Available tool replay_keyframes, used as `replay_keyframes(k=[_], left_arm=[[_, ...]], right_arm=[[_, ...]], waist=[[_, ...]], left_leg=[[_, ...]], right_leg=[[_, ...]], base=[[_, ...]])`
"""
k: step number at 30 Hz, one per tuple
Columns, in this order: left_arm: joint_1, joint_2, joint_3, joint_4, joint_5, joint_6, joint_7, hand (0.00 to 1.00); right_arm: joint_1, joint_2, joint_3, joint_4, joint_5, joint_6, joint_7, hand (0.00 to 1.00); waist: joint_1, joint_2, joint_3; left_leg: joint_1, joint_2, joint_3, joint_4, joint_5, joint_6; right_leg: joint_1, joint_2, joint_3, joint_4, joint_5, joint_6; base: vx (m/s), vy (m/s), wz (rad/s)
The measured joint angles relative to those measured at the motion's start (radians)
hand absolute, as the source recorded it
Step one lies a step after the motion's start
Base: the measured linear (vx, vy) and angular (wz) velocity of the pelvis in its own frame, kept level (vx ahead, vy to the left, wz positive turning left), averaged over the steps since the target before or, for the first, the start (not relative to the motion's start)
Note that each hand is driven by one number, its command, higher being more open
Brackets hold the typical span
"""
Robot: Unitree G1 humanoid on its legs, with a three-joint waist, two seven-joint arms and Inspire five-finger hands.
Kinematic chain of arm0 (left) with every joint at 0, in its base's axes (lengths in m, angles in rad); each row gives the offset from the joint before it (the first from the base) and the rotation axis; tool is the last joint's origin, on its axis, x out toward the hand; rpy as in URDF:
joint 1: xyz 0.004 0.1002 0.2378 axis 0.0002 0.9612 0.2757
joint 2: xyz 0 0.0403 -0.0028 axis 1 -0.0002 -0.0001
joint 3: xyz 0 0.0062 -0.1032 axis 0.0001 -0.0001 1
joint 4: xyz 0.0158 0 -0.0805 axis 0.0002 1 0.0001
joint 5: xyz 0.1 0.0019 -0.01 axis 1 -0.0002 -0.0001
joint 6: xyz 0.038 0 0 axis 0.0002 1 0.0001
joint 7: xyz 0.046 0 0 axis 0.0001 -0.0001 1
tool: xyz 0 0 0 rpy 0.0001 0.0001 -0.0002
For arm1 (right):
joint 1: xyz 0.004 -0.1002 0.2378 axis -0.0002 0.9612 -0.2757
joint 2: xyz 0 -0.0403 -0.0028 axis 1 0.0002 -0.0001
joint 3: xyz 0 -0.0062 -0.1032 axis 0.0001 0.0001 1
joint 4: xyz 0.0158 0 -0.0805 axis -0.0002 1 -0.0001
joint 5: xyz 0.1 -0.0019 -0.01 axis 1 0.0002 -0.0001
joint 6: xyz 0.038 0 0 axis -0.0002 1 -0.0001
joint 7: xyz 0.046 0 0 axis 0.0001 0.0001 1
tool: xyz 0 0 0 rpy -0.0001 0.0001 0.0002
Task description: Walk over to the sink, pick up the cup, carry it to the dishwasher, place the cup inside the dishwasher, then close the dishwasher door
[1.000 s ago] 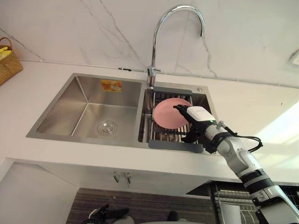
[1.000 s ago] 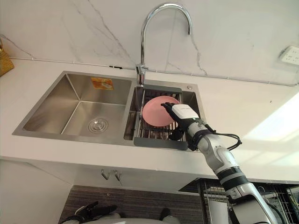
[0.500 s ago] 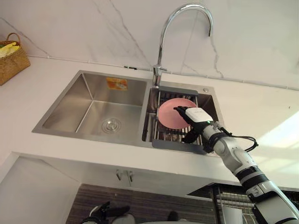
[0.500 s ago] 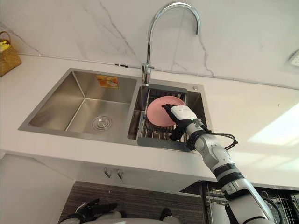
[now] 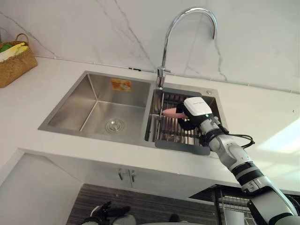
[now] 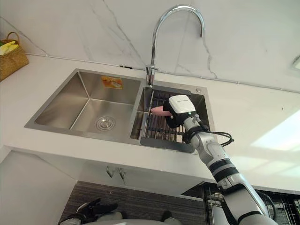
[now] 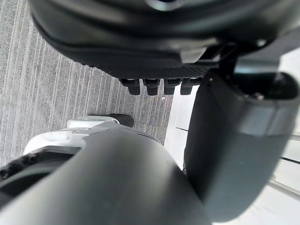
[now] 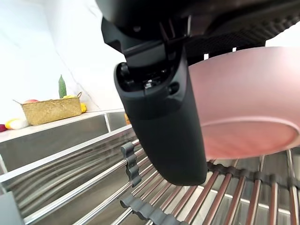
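A pink bowl is tilted edge-on above the metal drying rack in the sink's right basin. My right hand is shut on it. In the right wrist view the thumb lies across the bowl's underside, and the fingers reach over its far side. No cup shows in the sink. My left hand hangs low in front of the counter, well below the sink. In its own wrist view this hand has straight fingers and holds nothing.
The steel sink has an empty left basin with a drain. A tall curved faucet stands behind the divider. A woven basket sits far left on the white counter. A wire rack shows below the counter at lower right.
My right hand's fingers have curled onto the pink bowl and tipped it from facing up to edge-on, moving slightly toward the faucet. The camera has also shifted.
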Motion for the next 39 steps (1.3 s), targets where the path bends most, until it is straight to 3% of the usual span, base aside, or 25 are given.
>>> replay_keyframes(k=[8,18,24,29,34,39], left_arm=[[-0.001,0.000,-0.002,-0.001,0.020,-0.013,-0.009,1.00],[0.000,-0.005,-0.002,-0.001,0.021,-0.021,-0.010,1.00],[0.008,-0.007,0.006,0.000,0.021,-0.022,-0.009,1.00],[0.009,-0.006,0.007,0.017,0.022,-0.031,-0.007,1.00],[0.007,-0.005,0.005,0.046,0.038,-0.042,-0.001,1.00],[0.004,-0.003,-0.007,0.054,0.036,-0.042,0.013,1.00]], right_arm=[[0.017,-0.001,0.005,0.040,-0.008,-0.032,-0.118,0.00],[0.056,-0.043,-0.019,-0.028,-0.005,-0.059,-0.193,0.00],[0.136,-0.090,-0.130,-0.268,0.013,-0.094,-0.221,0.00],[0.231,-0.149,-0.320,-0.519,0.044,-0.125,-0.240,0.00],[0.298,-0.168,-0.434,-0.618,0.052,-0.163,-0.283,0.00],[0.452,-0.164,-0.539,-0.623,0.073,-0.132,-0.306,0.00]], waist=[[0.000,0.004,0.003],[-0.006,0.013,0.009],[-0.044,0.021,0.013],[-0.072,0.021,0.012],[-0.112,0.020,0.011],[-0.127,0.021,0.007]], left_leg=[[0.000,0.000,0.000,0.001,0.000,-0.001],[-0.006,0.000,0.010,0.033,-0.022,0.000],[-0.011,0.009,0.050,0.049,-0.043,0.004],[-0.005,0.021,0.099,0.080,-0.077,0.006],[0.012,0.029,0.141,0.091,-0.100,0.007],[0.013,0.036,0.169,0.114,-0.119,0.005]], right_leg=[[-0.001,0.000,-0.002,0.001,-0.004,0.003],[-0.001,-0.004,0.010,0.010,-0.007,0.006],[-0.026,0.001,0.052,0.026,-0.007,0.005],[-0.034,0.012,0.101,0.026,-0.007,0.005],[-0.037,0.021,0.143,0.026,-0.007,0.005],[-0.048,0.027,0.175,0.031,-0.007,0.005]], base=[[0.00,0.003,0.01],[-0.01,0.012,-0.03],[-0.02,0.017,-0.20],[0.01,0.019,-0.28],[0.02,0.018,-0.26],[0.00,0.010,-0.20]])
